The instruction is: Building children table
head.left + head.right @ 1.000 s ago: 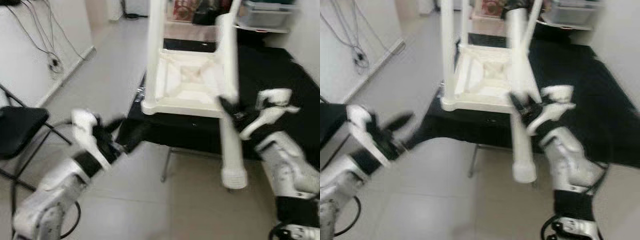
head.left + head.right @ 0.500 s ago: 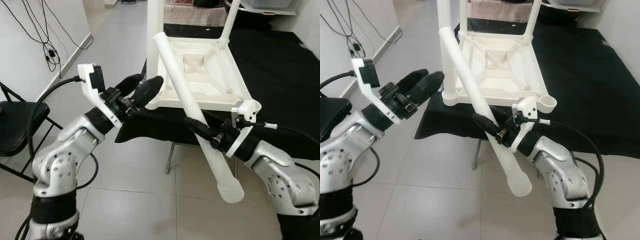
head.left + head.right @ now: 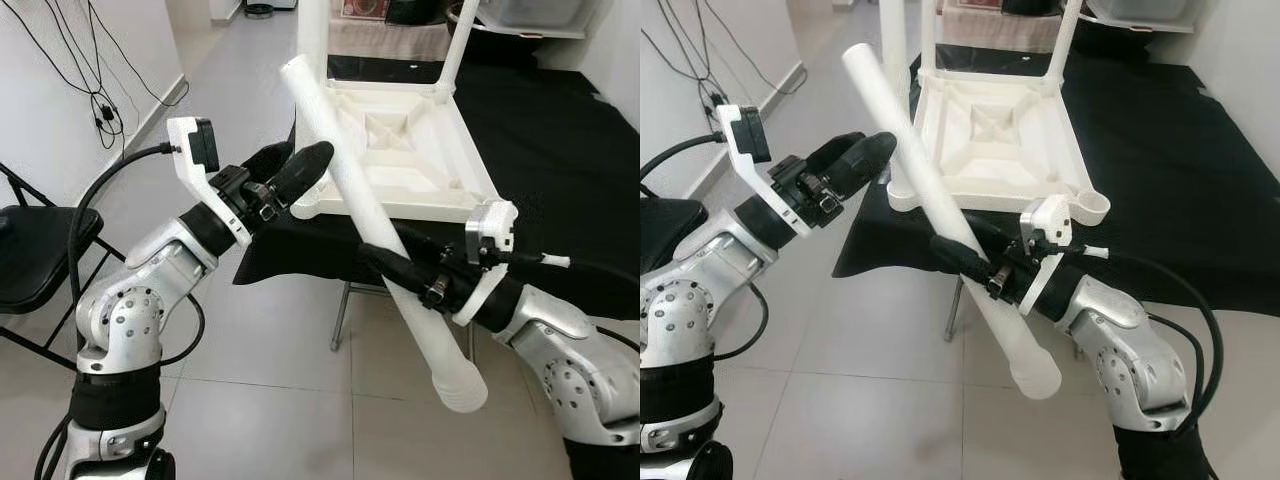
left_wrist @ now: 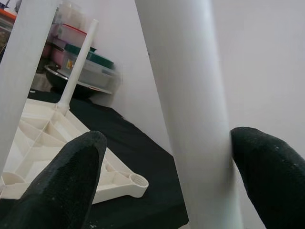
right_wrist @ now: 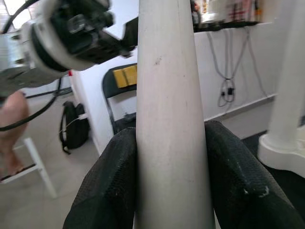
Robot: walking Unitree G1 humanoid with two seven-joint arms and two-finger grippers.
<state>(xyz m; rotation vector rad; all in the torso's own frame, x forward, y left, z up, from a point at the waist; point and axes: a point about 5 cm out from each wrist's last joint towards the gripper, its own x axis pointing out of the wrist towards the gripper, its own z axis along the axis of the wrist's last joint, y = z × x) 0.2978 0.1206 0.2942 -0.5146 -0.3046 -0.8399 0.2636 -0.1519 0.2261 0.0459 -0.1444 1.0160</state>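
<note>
- Left eye view: white children's table (image 3: 400, 150) lying upside down on a desk draped in black cloth (image 3: 560, 170), near that desk's front edge, underside ribs facing up.
- Three white legs already standing up from the upturned table: one at its near left corner (image 3: 896, 40), two at the far corners.
- Near right corner socket (image 3: 1092, 204) of the table open, with no leg in it.
- Loose white table leg (image 3: 375, 225) held slantwise in front of the table, upper end level with the table's near left corner, lower ribbed end hanging past the desk's front edge above the tiled floor (image 3: 260, 400).
- Right gripper (image 3: 385, 265) just before the table's front edge, jaws clamped on the loose leg about midway along it; in the right wrist view, both black fingers (image 5: 112, 186) pressed against the leg's sides.
- Left gripper (image 3: 295, 172) raised beside the table's near left corner, at the loose leg's upper part, jaws spread wide, fingertips just reaching the leg.
- In the left wrist view, one finger (image 4: 271, 176) touching the leg, the other (image 4: 66, 181) well apart from it.
- Black folding chair (image 3: 35, 260) standing on the floor well to the left of the table, against a white wall with dangling cables (image 3: 95, 90).
- Plastic bins (image 3: 530, 12) on a shelf beyond the table.
</note>
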